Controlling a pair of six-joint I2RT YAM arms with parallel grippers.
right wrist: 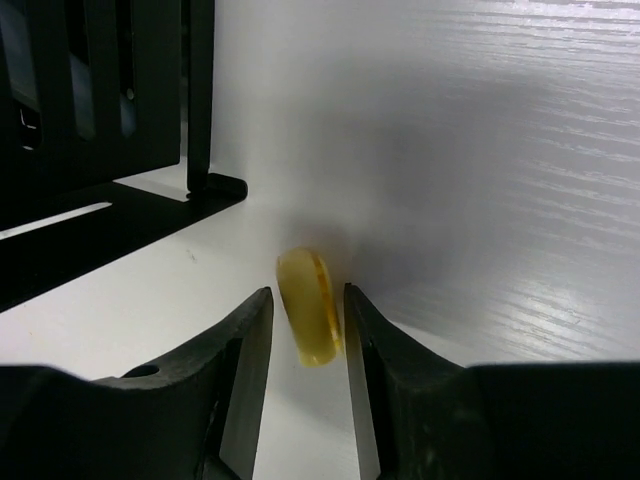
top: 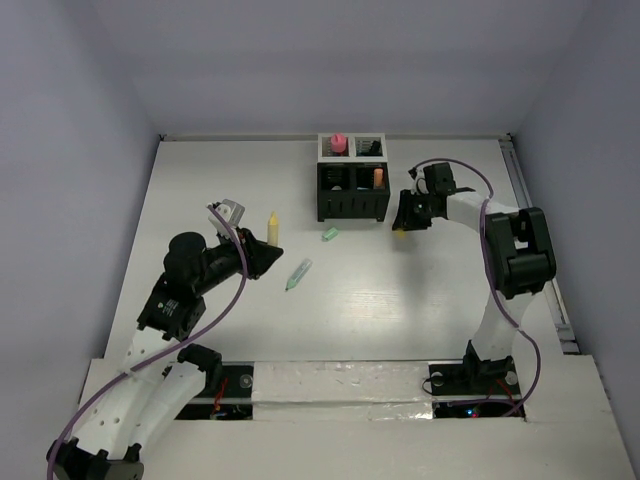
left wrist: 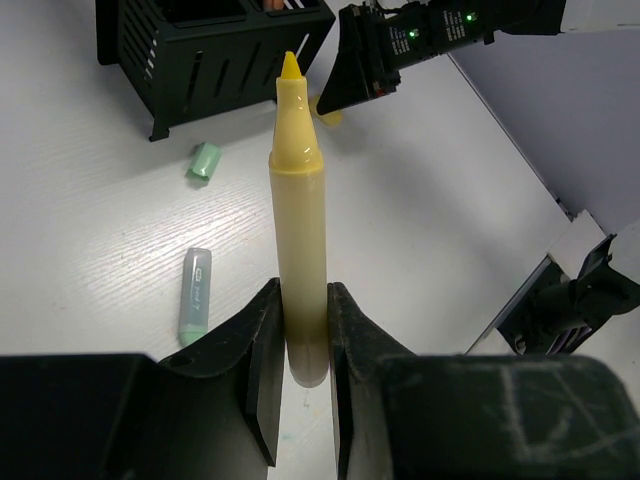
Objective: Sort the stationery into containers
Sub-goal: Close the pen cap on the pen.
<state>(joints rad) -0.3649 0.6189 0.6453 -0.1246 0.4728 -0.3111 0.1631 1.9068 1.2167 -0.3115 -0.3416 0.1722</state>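
The left pincer (left wrist: 300,350) is clamped on the lower barrel of a yellow marker (left wrist: 300,250), whose tip points away from it. Just right of that, a green pen (top: 298,273) lies on the table (top: 200,200). A green cap (top: 330,234) lies farther on, near the organizer (top: 352,200). A pink tube (top: 338,144) stands in its rear left compartment and an orange piece (top: 379,178) in the front right one. Right of the organizer, the right pincer (right wrist: 306,293) straddles a yellow cap (right wrist: 312,320) on the table, fingers close on either side. Whether it is pinched I cannot tell.

White table (top: 400,300); pale walls (top: 60,150); tape strip (top: 340,381) along near edge.
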